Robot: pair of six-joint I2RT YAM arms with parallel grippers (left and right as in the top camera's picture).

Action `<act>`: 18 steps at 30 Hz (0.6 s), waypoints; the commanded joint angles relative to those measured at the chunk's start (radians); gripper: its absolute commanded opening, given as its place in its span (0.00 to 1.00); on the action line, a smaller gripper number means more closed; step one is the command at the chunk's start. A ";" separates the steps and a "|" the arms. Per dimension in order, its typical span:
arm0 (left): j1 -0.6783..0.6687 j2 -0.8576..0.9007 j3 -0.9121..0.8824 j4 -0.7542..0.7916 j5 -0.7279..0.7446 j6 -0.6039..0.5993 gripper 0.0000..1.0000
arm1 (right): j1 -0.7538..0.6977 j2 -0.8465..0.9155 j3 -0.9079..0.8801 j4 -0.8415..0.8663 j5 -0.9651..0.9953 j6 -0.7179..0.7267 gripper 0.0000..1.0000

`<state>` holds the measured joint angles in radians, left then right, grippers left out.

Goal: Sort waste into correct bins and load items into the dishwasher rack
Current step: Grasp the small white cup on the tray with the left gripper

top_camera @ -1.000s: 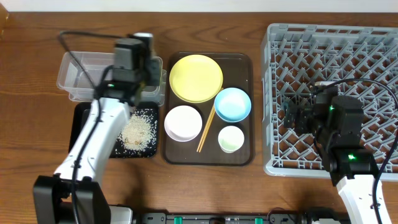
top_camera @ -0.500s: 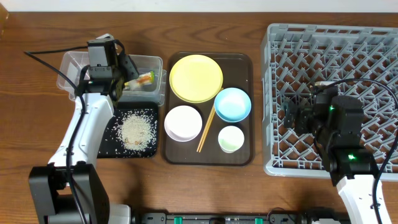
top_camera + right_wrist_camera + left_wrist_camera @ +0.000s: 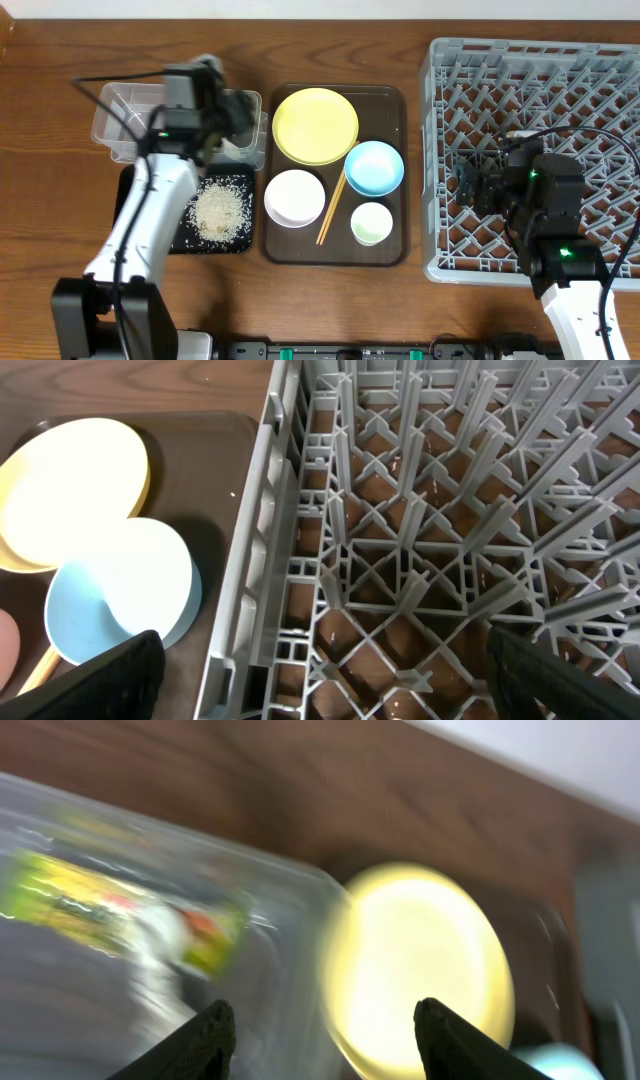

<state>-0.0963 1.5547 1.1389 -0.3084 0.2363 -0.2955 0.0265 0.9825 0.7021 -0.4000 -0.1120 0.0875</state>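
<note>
Left wrist view, though blurred, shows my left gripper (image 3: pixel 325 1030) with its fingers apart and nothing between them. The snack wrapper (image 3: pixel 120 905) lies inside the clear tub (image 3: pixel 270 910), just beside the yellow plate (image 3: pixel 420 970). My worry is that the wrapper is light: it could cling to a finger or be flicked out over the wall if I sweep away low, and I might knock the tub askew. My right gripper (image 3: pixel 335 670) hangs wide open and empty over the dishwasher rack (image 3: pixel 400 560). The rice (image 3: pixel 222 210) sits on the black tray (image 3: pixel 238 243).
</note>
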 commanded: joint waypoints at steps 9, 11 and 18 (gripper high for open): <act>-0.381 -0.016 -0.011 -0.319 0.060 0.171 0.67 | -0.014 0.000 0.017 0.000 0.006 0.009 0.99; -0.429 -0.014 -0.011 -0.336 0.060 0.171 0.69 | -0.014 0.000 0.017 0.000 0.006 0.009 0.99; -0.544 0.028 -0.020 -0.338 0.059 0.160 0.70 | -0.014 0.000 0.017 -0.001 0.006 0.010 0.99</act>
<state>-0.6178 1.5532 1.1374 -0.6434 0.2901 -0.1486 0.0265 0.9825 0.7025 -0.4000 -0.1120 0.0875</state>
